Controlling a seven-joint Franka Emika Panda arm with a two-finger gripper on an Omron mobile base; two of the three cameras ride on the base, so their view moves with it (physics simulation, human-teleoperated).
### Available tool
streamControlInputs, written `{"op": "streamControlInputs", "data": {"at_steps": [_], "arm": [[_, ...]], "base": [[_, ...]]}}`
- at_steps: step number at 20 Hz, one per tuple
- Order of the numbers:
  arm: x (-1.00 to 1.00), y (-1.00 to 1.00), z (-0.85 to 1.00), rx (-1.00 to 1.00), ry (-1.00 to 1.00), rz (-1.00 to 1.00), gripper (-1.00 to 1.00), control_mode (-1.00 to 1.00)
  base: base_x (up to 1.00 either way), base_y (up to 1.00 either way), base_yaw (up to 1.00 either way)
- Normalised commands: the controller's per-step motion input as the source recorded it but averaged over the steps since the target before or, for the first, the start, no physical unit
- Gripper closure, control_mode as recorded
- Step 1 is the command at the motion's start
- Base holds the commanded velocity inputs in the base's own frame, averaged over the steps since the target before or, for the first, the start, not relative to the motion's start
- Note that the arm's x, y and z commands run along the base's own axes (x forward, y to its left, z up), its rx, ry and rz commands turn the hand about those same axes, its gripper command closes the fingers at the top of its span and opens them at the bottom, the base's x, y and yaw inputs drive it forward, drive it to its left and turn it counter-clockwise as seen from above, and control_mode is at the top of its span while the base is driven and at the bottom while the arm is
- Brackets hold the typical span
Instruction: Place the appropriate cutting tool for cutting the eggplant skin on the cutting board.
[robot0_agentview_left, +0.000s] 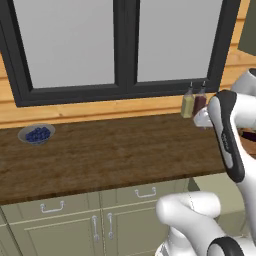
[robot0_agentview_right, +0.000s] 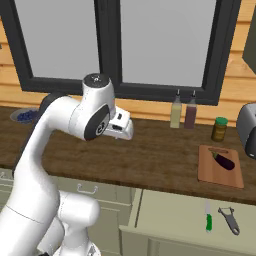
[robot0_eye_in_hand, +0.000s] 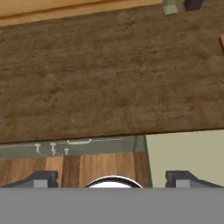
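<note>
At the far left of the tabletop (robot0_agentview_right: 150, 155) sits a bowl (robot0_agentview_right: 24, 116) of blue berries, well away from the board. The fingers (robot0_eye_in_hand: 113, 178) hover over the tabletop's front edge, well left of the board; they stand wide apart, holding nothing. Right of them, against the wall behind the board, stand two bottles (robot0_agentview_right: 176, 113) and a jar (robot0_agentview_right: 219, 129). The board (robot0_agentview_right: 220, 166) lies at the right end, with the eggplant (robot0_agentview_right: 224, 160) on it, slanting from upper left to lower right. In the open drawer (robot0_agentview_right: 175, 212) just in front of the board lie a knife (robot0_agentview_right: 208, 218) with a green handle and, right of it, a peeler (robot0_agentview_right: 228, 219). For skin, the peeler seems the tool; it lies far right of and below the fingers, its long axis pointing roughly toward the board.
</note>
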Motion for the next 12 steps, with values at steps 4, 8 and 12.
{"op": "streamControlInputs", "data": {"at_steps": [4, 8, 12], "arm": [[-0.12, -1.00, -0.51, 0.04, 0.13, -0.11, -1.00, -1.00], [-0.01, -1.00, -0.60, 0.00, 0.14, -0.10, -1.00, -1.00], [-0.06, -1.00, -0.71, 0.00, 0.11, -0.10, -1.00, -1.00]], "base": [[0.00, 0.00, 0.00], [0.00, 0.00, 0.00], [0.00, 0.00, 0.00]]}}
